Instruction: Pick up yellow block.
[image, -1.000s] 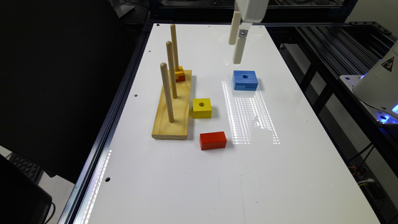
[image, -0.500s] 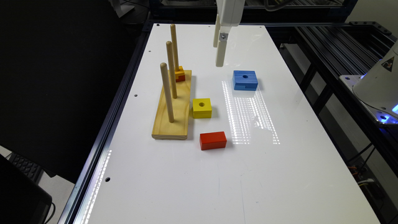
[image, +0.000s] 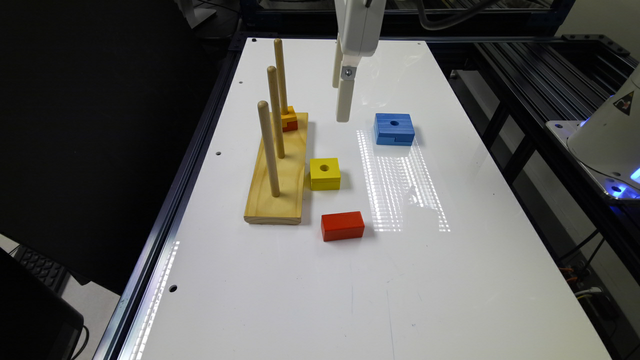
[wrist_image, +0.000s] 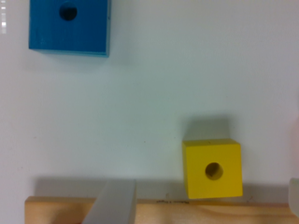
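- The bench (image: 380, 280) is a smooth, glossy white slab; a grid of light reflects off it beside the blocks.
- The yellow block (image: 325, 173) is painted wood with flat faces and crisp edges, close to a cube and a little squat, with a round hole bored in its top.
- It sits flat on the bench with the hole facing straight up. Its top is nearly square, so no long axis stands out; in the wrist view (wrist_image: 212, 169) its sides run almost parallel to the edge of the wooden base, turned just slightly.
- It lies just beside the wooden base (image: 280, 172) — whether the two touch I cannot tell — with the red block (image: 342, 225) near it and the blue block (image: 394, 128) further off toward the exterior view's right.
- The wooden base is a pale plank with visible grain, carrying three upright round pegs (image: 269, 148) with rounded tips.
- A small orange-yellow notched piece (image: 288, 119) sits at the foot of the far peg.
- The red block is a solid rectangular brick; the blue block is wider and flatter than the yellow one, with a hole in its top and a groove along one side.
- The hand (image: 343, 97) is white and smooth-surfaced, hanging above the bench between the pegs and the blue block, well apart from the yellow block; its fingers (wrist_image: 112, 203) stand wide apart and hold nothing.
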